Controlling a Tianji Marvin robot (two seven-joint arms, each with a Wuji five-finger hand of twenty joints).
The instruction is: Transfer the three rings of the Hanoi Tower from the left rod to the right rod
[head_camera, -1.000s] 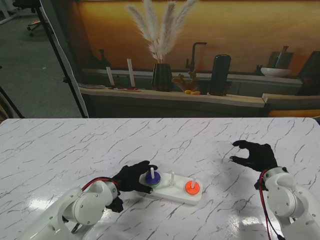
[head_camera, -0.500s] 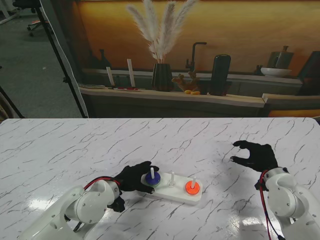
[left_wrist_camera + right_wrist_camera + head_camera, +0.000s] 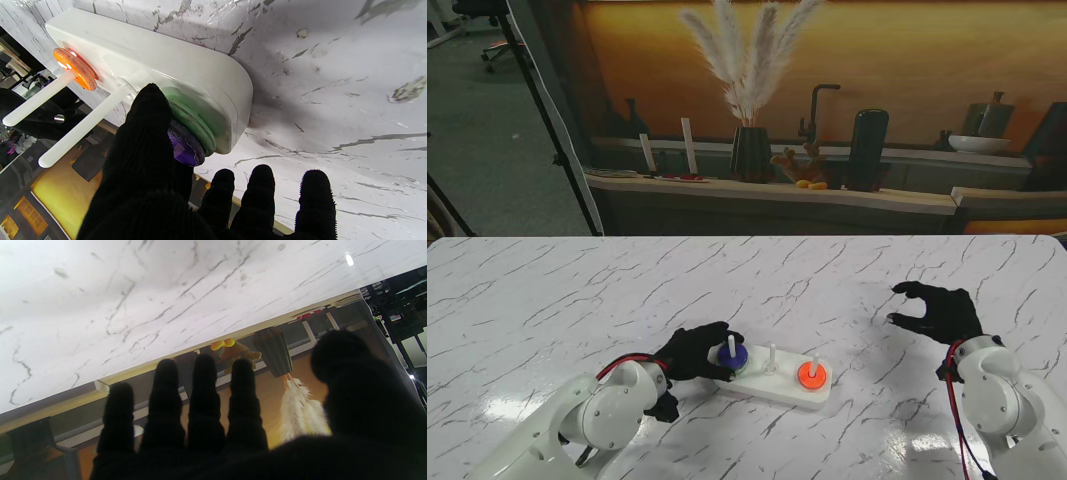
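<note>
The white tower base point(image 3: 777, 386) lies near me on the marble table. On its left rod a purple ring point(image 3: 736, 356) rests on a green ring point(image 3: 741, 367). An orange ring point(image 3: 811, 375) is on the right rod, and the middle rod point(image 3: 771, 357) is bare. My left hand point(image 3: 692, 352) curls round the base's left end. In the left wrist view its thumb point(image 3: 146, 133) presses against the purple ring point(image 3: 185, 151) above the green ring point(image 3: 191, 115), while the other fingers point(image 3: 263, 193) stay spread and apart from it. My right hand point(image 3: 937, 312) hovers open far to the right.
Bare marble table point(image 3: 577, 300) surrounds the base. Beyond the far edge stands a counter with a dark vase of pampas grass point(image 3: 750, 150), a tap and bottles. In the right wrist view only the table point(image 3: 133, 306) and that counter show past the fingers point(image 3: 203, 400).
My left arm has shifted slightly and the hand has settled a little closer round the left rod's rings. The right hand has not moved.
</note>
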